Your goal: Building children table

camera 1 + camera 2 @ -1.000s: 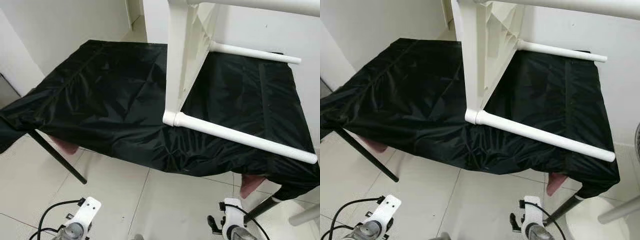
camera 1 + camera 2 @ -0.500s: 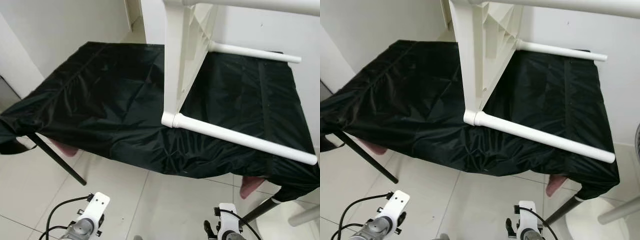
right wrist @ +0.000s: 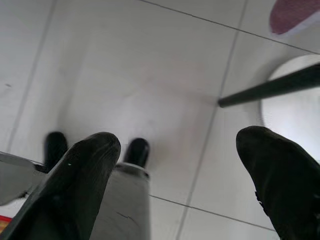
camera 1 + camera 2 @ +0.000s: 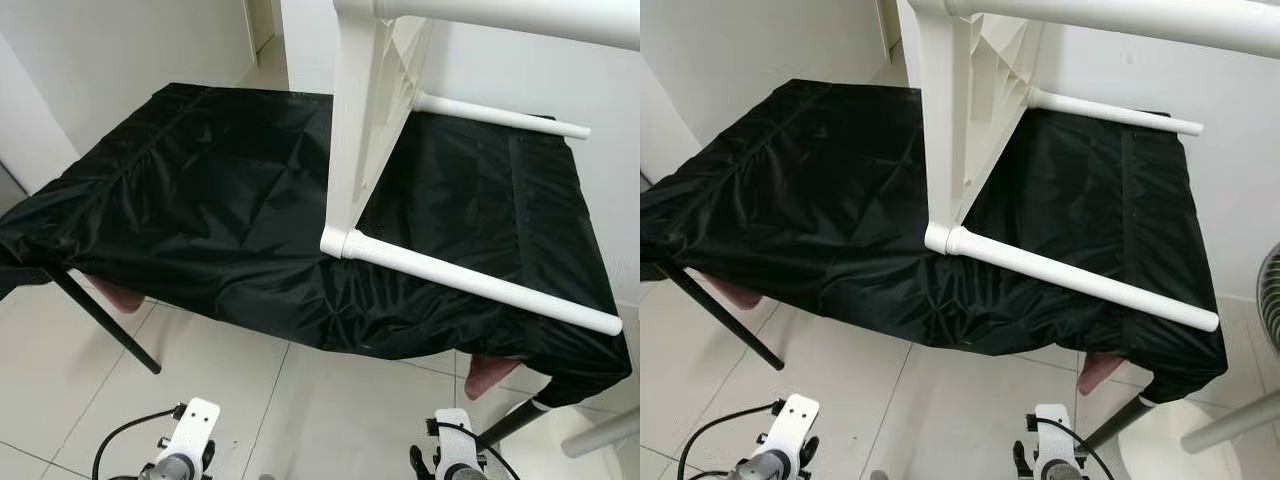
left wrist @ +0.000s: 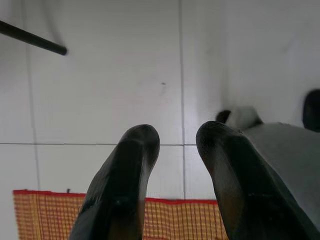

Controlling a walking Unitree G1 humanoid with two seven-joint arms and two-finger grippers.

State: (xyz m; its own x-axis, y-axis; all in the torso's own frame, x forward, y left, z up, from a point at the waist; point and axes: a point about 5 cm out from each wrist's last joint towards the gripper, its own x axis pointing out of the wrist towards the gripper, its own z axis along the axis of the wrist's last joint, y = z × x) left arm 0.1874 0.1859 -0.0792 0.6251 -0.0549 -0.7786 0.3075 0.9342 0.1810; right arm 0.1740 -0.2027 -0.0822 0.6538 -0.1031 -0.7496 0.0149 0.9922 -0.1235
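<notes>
A white children's table lies tipped on its side on a black cloth-covered stand. One round white leg rests along the cloth toward the right edge. A second leg lies further back, and a third sticks out above. Both arms hang low in front of the stand, the left arm and right arm over the floor tiles. My left gripper has its fingers a little apart with nothing between them. My right gripper is wide open over bare tile.
The stand has thin black slanting legs and pink pieces under the cloth's hem. White walls close in behind and at the right. A fan grille and a white round base stand at the right. An orange mat lies on the floor.
The whole picture has shifted slightly, so the camera moved. Both arms now sit a little lower in it. The white table on the cloth has not moved.
</notes>
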